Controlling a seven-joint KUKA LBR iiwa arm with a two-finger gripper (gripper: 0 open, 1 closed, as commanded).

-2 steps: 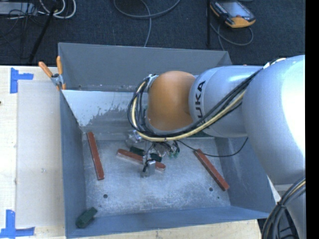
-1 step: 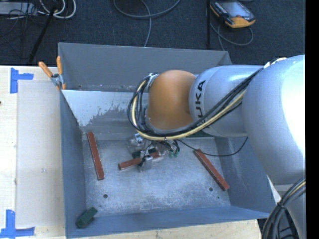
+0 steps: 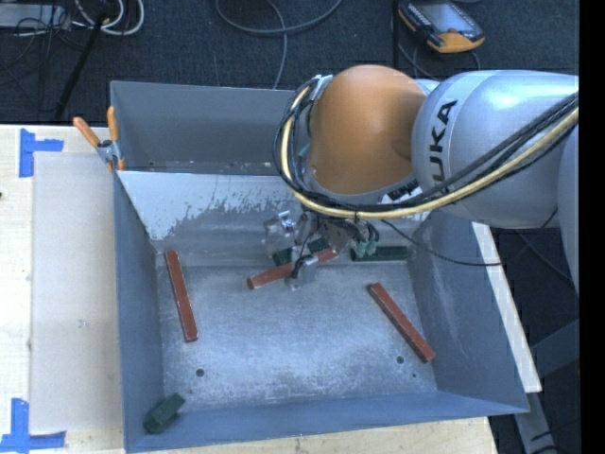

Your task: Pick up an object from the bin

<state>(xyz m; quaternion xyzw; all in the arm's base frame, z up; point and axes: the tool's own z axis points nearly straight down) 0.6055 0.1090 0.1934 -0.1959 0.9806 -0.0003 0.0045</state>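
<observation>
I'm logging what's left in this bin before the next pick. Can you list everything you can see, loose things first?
middle stick: one, reddish brown, mid-bin, lying at the tip of the tool
left stick: one, reddish brown, near the left wall
right stick: one, reddish brown, toward the right wall
green block: one, dark green, near-left corner
green piece: one, dark green, just right of the tool, partly hidden, kind unclear
bin: one, grey metal
cables: several, on the dark floor behind the bin
handheld device: one, black and orange, on that floor
arm: one, silver, reaching in from the right
orange cover: one, on the wrist
tool: one, low over mid-bin
</observation>
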